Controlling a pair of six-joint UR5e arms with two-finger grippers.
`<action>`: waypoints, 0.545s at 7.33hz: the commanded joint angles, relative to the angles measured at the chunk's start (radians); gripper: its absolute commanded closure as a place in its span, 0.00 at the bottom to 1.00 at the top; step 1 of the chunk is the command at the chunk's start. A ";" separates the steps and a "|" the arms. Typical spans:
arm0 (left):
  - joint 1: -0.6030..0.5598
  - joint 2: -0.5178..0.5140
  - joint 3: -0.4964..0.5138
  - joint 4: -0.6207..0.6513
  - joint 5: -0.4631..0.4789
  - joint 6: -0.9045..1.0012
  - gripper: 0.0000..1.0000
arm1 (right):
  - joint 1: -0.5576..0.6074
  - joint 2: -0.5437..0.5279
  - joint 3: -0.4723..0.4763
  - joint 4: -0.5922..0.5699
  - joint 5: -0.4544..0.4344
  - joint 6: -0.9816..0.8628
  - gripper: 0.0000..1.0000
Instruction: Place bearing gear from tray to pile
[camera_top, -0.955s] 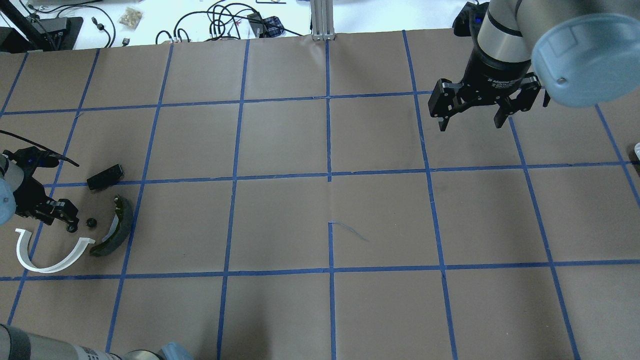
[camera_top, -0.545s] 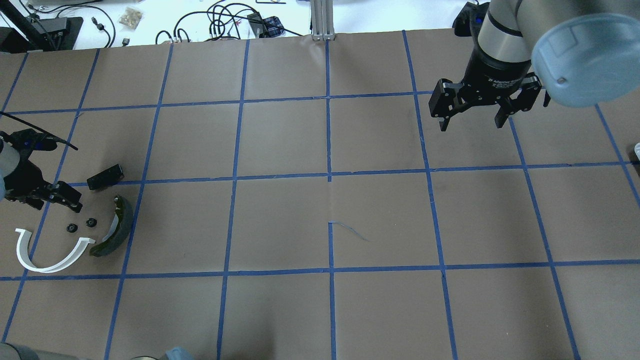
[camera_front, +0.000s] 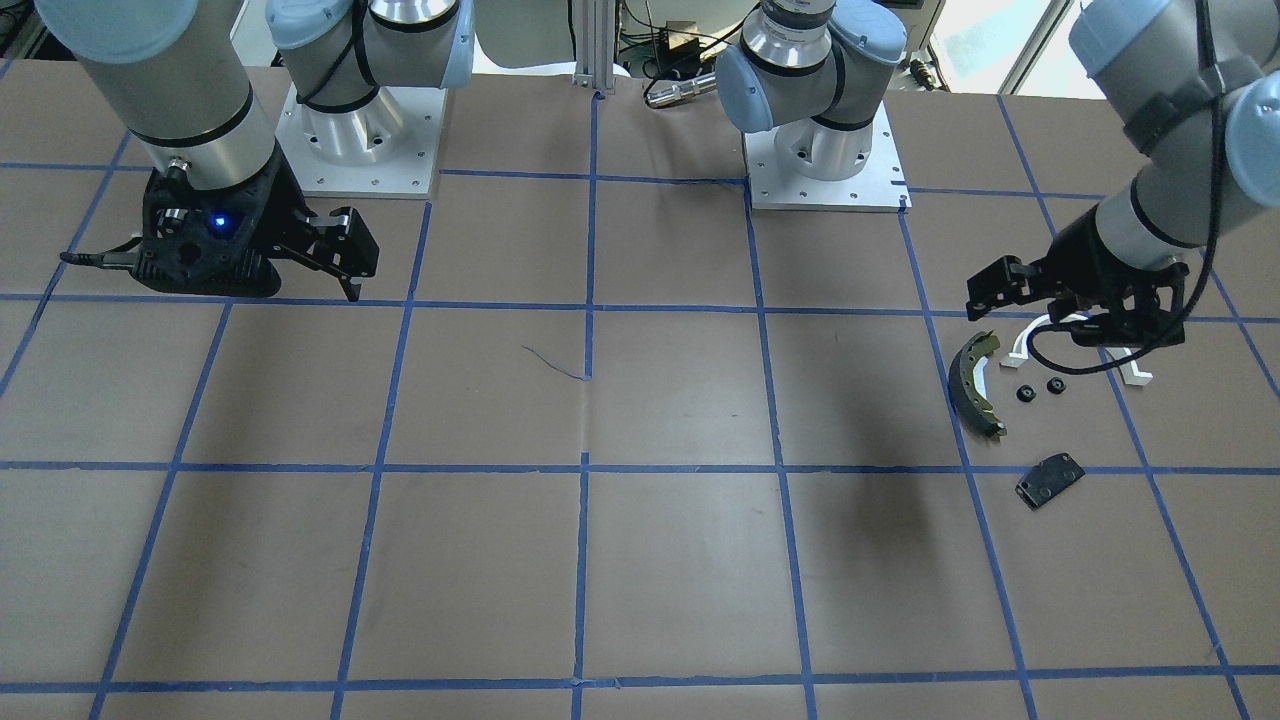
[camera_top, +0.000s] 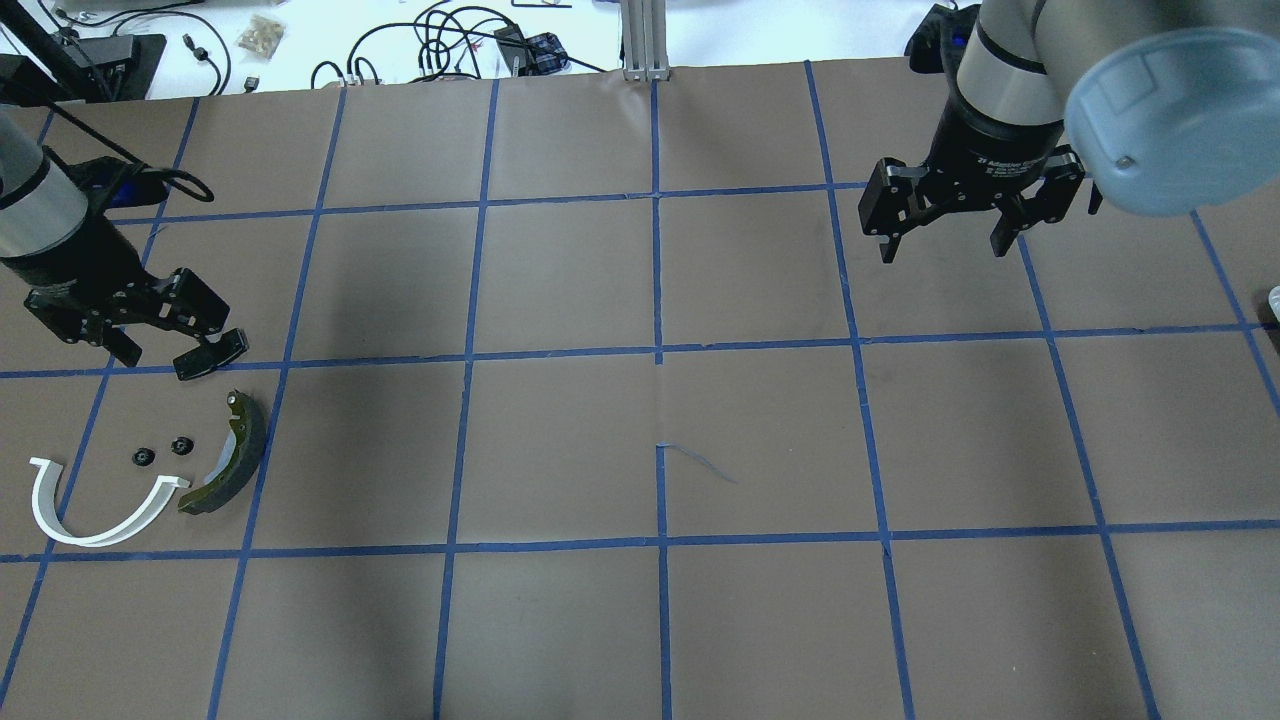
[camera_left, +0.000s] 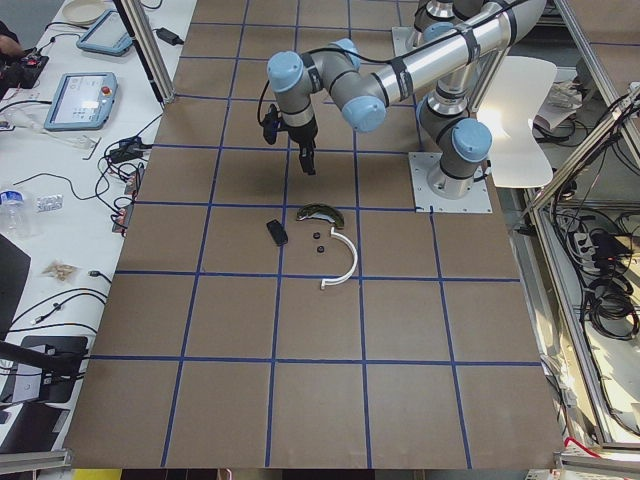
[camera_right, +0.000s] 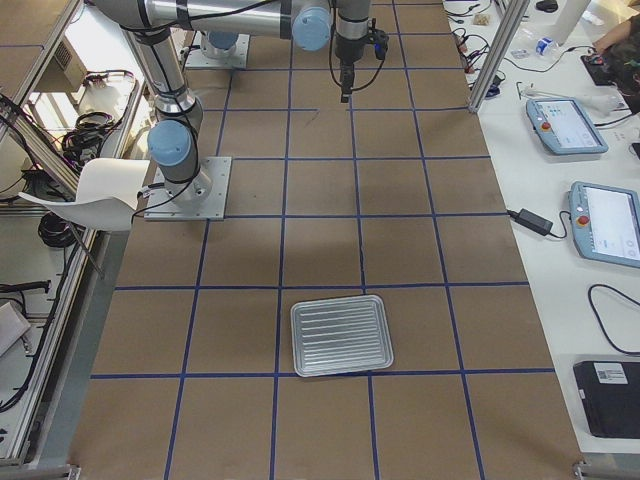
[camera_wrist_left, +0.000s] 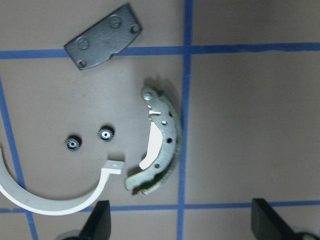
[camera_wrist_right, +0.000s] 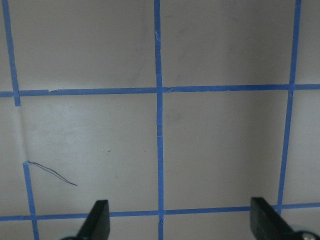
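Two small black bearing gears (camera_top: 143, 457) (camera_top: 181, 446) lie side by side on the table inside the pile, between the white half-ring arc (camera_top: 100, 510) and the olive brake shoe (camera_top: 232, 455). The black flat plate (camera_top: 218, 352) lies just beyond them. The left wrist view shows the gears (camera_wrist_left: 73, 144) (camera_wrist_left: 106, 134), the shoe (camera_wrist_left: 162, 145) and the plate (camera_wrist_left: 103, 37). My left gripper (camera_top: 160, 345) is open and empty, raised above the pile's far side. My right gripper (camera_top: 942, 245) is open and empty, far off at the back right.
A silver ribbed tray (camera_right: 296, 340) stands at the table's right end and looks empty in the exterior right view. Cables and small items lie beyond the table's far edge (camera_top: 450, 45). Blue tape lines grid the brown table.
My left gripper let go of a bearing gear beside the other one in the pile, then rose and moved away toward the table's far side. The right arm has not moved.
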 joint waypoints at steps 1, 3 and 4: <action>-0.183 0.082 0.078 -0.132 -0.041 -0.219 0.00 | 0.000 0.000 0.002 0.001 -0.001 -0.001 0.00; -0.334 0.084 0.189 -0.185 -0.047 -0.336 0.00 | 0.000 0.000 0.002 0.004 0.005 0.005 0.00; -0.392 0.075 0.180 -0.095 -0.034 -0.364 0.00 | 0.000 0.000 0.000 -0.002 0.005 0.005 0.00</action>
